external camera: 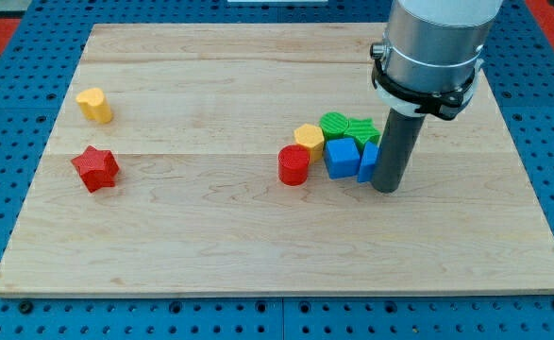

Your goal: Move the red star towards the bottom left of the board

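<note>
Starting from my tip: it rests on the counter at the view's right, touching or just beside the right edge of a blue block that it partly hides. No gripper is fitted, only the plain rod, so no spread or pinched state applies and nothing is held.

Cluster by the tip, going outward to the view's left: blue cube, two green blocks behind it, yellow hexagon-like block, red cylinder. All sit touching or just beside one another.

Well apart, at the view's left: red star, near the left edge at mid-height. Yellow heart-like block lies above it, clear of it.

Judgement on the step: the tip is far from the star, so the approach is not yet made. To do it well, I should leave the cluster without dragging the blue blocks, travel across the bare middle, and arrive at the star's upper right side. Pushing from there sends it down and left. Aim through the star's centre; its points may let it spin or slip off the rod. Keep clear of the yellow heart on the way in. Stop short of the counter's corner.

Count: red 2 (star, cylinder); yellow 2; green 2; blue 2. Total 8 blocks.
</note>
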You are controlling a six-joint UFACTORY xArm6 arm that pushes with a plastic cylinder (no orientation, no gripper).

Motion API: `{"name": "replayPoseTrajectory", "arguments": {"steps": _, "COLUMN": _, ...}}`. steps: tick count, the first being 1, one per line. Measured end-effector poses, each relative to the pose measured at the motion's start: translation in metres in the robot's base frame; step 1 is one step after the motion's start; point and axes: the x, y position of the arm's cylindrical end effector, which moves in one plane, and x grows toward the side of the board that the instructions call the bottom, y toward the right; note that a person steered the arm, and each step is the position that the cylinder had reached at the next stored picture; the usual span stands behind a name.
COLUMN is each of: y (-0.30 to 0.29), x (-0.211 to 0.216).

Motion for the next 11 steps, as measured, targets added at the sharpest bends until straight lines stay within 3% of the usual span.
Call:
{"name": "replayPoseTrajectory", "arguments": {"steps": 1, "y": -0.006, "x": 0.027}}
{"name": "replayPoseTrajectory", "arguments": {"steps": 2, "y": -0.082, "x": 0.095}}
{"name": "replayPoseTrajectory", "arguments": {"steps": 3, "y": -0.236, "x": 0.097}}
{"name": "replayPoseTrajectory", "arguments": {"steps": 4, "y": -0.341, "x": 0.037}}
{"name": "replayPoseTrajectory", "arguments": {"steps": 5, "y": -0.396, "x": -0.001}}
{"name": "replayPoseTrajectory", "arguments": {"steps": 6, "y": -0.340, "x": -0.053}}
{"name": "replayPoseTrajectory", "arguments": {"steps": 7, "y": -0.262, "x": -0.029}}
{"name": "replayPoseTrajectory", "arguments": {"steps": 8, "y": -0.343, "x": -0.033}}
{"name": "replayPoseTrajectory", "arguments": {"steps": 9, "y": -0.395, "x": -0.090}}
{"name": "replayPoseTrajectory", "arguments": {"steps": 10, "y": -0.424, "x": -0.116}}
{"name": "replayPoseTrajectory", "arguments": {"steps": 11, "y": -0.425, "x": -0.111}}
